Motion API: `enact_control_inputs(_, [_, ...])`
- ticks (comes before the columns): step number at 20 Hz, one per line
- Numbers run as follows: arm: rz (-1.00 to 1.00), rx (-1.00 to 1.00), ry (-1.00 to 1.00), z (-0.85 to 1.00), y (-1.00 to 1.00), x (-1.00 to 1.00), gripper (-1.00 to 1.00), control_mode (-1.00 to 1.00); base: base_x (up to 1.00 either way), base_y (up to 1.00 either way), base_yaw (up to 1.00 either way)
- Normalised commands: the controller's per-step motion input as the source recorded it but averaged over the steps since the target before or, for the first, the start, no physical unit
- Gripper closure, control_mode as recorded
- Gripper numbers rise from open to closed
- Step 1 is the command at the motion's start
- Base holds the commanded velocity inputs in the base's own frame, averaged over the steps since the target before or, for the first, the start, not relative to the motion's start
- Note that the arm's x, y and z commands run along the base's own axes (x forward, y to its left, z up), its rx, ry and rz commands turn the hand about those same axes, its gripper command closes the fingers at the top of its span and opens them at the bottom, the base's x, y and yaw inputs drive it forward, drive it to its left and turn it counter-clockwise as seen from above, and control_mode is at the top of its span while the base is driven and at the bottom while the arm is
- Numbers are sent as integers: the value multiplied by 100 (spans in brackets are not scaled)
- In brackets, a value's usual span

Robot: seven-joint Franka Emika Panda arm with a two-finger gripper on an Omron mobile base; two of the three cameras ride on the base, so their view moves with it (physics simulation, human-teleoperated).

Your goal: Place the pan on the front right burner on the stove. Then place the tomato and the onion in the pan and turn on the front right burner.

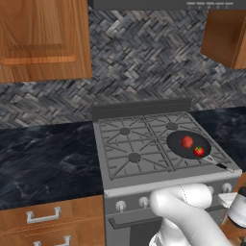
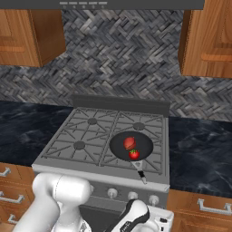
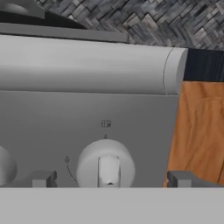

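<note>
- No text is legible anywhere
- The stove (image 3: 87,113) front panel carries a small blurred mark above one white knob (image 3: 105,162) and a tiny symbol beside it, both unreadable

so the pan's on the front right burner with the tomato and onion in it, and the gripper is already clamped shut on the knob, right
Not quite. The pan does sit on the front right burner with the tomato and onion in it, but the gripper is open, not clamped. In the hand view its fingertips stand wide on either side of the knob, clear of it.
</note>
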Motion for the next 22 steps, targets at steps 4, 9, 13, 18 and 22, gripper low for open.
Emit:
enact_control_inputs(4, [0, 0, 0, -2, 0, 14, -100, -100, 0, 0, 0])
enact_control_inputs(9, [0, 0, 0, -16, 0, 19, -100, -100, 0, 0, 0])
enact_control_inputs(13, [0, 0, 0, -23, 0, 15, -100, -100, 0, 0, 0])
enact_control_inputs(18, [0, 0, 0, -16, 0, 5, -100, -100, 0, 0, 0])
enact_control_inputs(22, [0, 0, 0, 0, 0, 0, -100, -100, 0, 0, 0])
